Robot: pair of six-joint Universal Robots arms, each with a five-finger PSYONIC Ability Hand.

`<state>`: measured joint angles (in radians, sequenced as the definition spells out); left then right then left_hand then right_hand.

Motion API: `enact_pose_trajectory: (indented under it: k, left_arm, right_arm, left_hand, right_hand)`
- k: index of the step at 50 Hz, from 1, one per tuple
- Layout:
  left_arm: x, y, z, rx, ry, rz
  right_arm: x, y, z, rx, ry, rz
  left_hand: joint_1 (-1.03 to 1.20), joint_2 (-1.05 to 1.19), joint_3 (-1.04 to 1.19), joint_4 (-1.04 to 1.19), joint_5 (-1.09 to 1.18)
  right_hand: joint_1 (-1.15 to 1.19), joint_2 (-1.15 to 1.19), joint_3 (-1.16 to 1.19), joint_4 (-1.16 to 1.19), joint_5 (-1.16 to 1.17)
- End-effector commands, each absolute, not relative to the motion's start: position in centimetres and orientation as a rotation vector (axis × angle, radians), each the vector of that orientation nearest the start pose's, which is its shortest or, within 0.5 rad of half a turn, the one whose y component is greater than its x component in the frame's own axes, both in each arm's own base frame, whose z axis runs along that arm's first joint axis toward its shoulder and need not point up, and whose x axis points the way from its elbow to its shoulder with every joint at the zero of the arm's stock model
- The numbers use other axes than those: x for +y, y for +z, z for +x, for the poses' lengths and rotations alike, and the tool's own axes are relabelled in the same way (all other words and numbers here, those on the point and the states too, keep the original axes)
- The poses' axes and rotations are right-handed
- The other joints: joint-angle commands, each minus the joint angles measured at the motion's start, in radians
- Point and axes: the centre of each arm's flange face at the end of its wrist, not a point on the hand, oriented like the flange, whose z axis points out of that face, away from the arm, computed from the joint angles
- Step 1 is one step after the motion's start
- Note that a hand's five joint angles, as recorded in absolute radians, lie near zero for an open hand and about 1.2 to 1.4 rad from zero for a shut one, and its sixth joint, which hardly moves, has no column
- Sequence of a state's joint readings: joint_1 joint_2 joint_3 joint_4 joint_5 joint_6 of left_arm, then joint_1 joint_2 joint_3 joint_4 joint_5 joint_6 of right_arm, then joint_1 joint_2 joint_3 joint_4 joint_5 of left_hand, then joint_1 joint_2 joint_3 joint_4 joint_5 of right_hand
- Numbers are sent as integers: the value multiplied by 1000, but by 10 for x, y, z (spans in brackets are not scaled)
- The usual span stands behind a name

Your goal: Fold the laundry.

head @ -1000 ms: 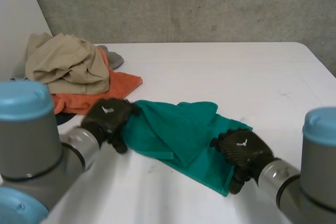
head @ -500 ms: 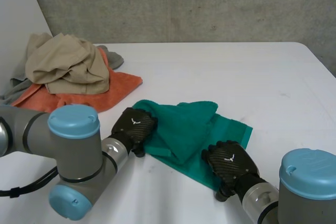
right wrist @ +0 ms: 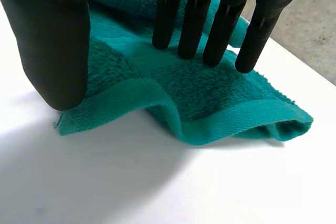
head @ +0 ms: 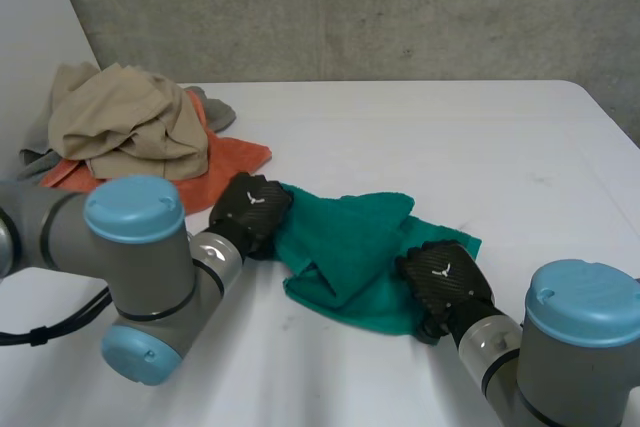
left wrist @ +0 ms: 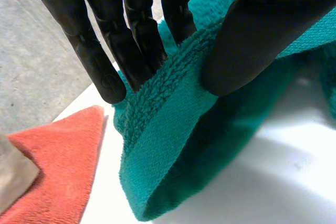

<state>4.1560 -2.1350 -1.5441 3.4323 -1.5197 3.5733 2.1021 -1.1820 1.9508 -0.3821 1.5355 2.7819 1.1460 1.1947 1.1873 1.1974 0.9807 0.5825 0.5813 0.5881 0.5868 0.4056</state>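
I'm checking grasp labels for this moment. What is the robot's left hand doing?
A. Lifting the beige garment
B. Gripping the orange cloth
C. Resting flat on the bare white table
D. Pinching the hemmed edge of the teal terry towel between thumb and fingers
D: in the left wrist view the left hand has the hem of the teal terry towel squeezed between its thumb and fingers, and the orange cloth lies apart from it.
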Motion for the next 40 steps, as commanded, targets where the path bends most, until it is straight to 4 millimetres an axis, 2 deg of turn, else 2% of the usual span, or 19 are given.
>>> enact_pose_trajectory:
  k: [1,3,6,9,10,12,14,18,19,21,22,23,26,29,30,33,35,38,40]
  left_arm:
    - [-254,165,-304,2302,-2007,1178]
    - [-254,169,-301,2320,-2000,1159]
    - [-256,176,-294,2342,-1994,1122]
    - [-255,182,-288,2361,-1994,1108]
    - [-255,187,-286,2366,-2001,1101]
    - [-254,192,-283,2374,-2007,1095]
    - [-253,204,-278,2381,-2020,1071]
    - [-247,231,-263,2425,-2035,986]
    - [-242,247,-257,2432,-2065,948]
    - [-237,266,-249,2430,-2105,903]
    - [-233,283,-240,2412,-2150,854]
    - [-232,291,-235,2406,-2174,826]
    - [-226,321,-222,2367,-2267,751]
    - [-225,337,-209,2383,-2302,667]
    - [-226,337,-207,2408,-2293,646]
    - [-233,328,-203,2519,-2227,607]
    - [-247,306,-207,2630,-2118,604]
    - [-263,286,-209,2684,-2031,594]
    - [-284,269,-212,2694,-1983,575]
  right_arm:
    - [-202,113,267,2262,-1707,-1115]
    - [-205,115,267,2259,-1724,-1110]
    - [-211,117,267,2250,-1751,-1102]
    - [-215,121,269,2236,-1778,-1097]
    - [-218,124,270,2222,-1801,-1095]
    - [-222,128,269,2219,-1824,-1089]
    - [-234,143,265,2218,-1888,-1065]
    - [-247,185,252,2217,-1993,-1030]
    - [-254,209,240,2232,-2044,-1011]
    - [-260,235,227,2249,-2089,-1000]
    - [-261,248,221,2255,-2103,-1005]
    - [-264,271,209,2271,-2122,-1012]
    - [-272,308,189,2295,-2137,-1019]
    - [-273,327,177,2324,-2107,-1021]
    - [-272,334,171,2347,-2056,-1027]
    - [-277,329,163,2415,-1910,-1021]
    - [-285,324,163,2409,-1877,-1037]
    - [-299,310,167,2431,-1836,-1060]
    - [-315,298,165,2484,-1816,-1043]
  left_hand:
    - [250,202,209,199,241]
    - [250,202,209,199,241]
    - [250,202,209,199,241]
    - [250,202,209,199,241]
    - [250,202,209,199,241]
    - [250,202,209,199,241]
    - [250,202,209,199,241]
    - [250,202,209,199,241]
    - [250,202,209,199,241]
    - [250,202,209,199,241]
    - [250,202,209,199,241]
    - [250,202,209,199,241]
    - [250,202,209,199,241]
    - [250,202,209,199,241]
    - [250,202,209,199,241]
    - [250,202,209,199,241]
    - [250,202,209,199,241]
    - [250,202,209,199,241]
    - [250,202,209,199,241]
  right_hand:
    - [106,107,100,102,108]
    - [141,142,135,137,143]
    - [317,318,311,312,319]
    - [622,623,616,617,624]
    - [812,813,806,808,814]
    - [814,815,808,809,816]
    - [814,815,808,809,816]
    - [814,815,808,809,816]
    - [814,815,808,809,816]
    - [814,815,808,809,816]
    - [814,815,808,809,816]
    - [814,815,808,809,816]
    - [814,815,808,809,816]
    - [814,815,808,809,816]
    - [814,815,808,809,816]
    - [814,815,808,809,816]
    - [814,815,808,809,816]
    - [814,815,808,809,816]
    - [814,815,808,809,816]
